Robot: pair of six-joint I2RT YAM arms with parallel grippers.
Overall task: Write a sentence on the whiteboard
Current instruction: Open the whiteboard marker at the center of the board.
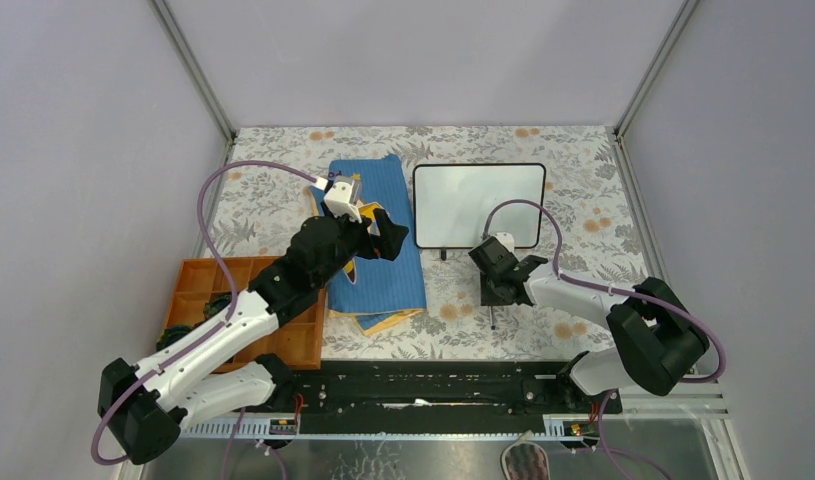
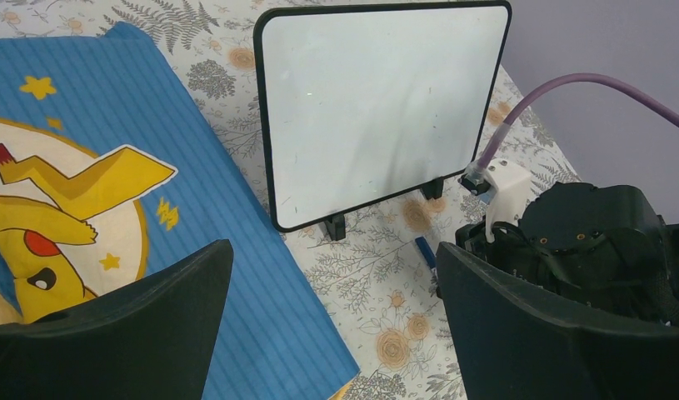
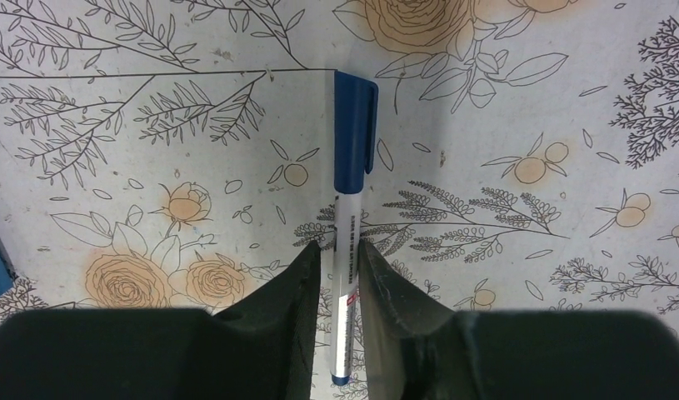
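A whiteboard stands on black feet at the middle of a floral desk, its face plain white. Just in front of it, the right claw straddles the barrel of a blue-capped marker lying on the desk. The left claw hangs spread wide over a blue cartoon cloth beside the board.

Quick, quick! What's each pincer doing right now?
Left pincer: wide open, holding nothing.
Right pincer: partly open around the blue-capped marker.
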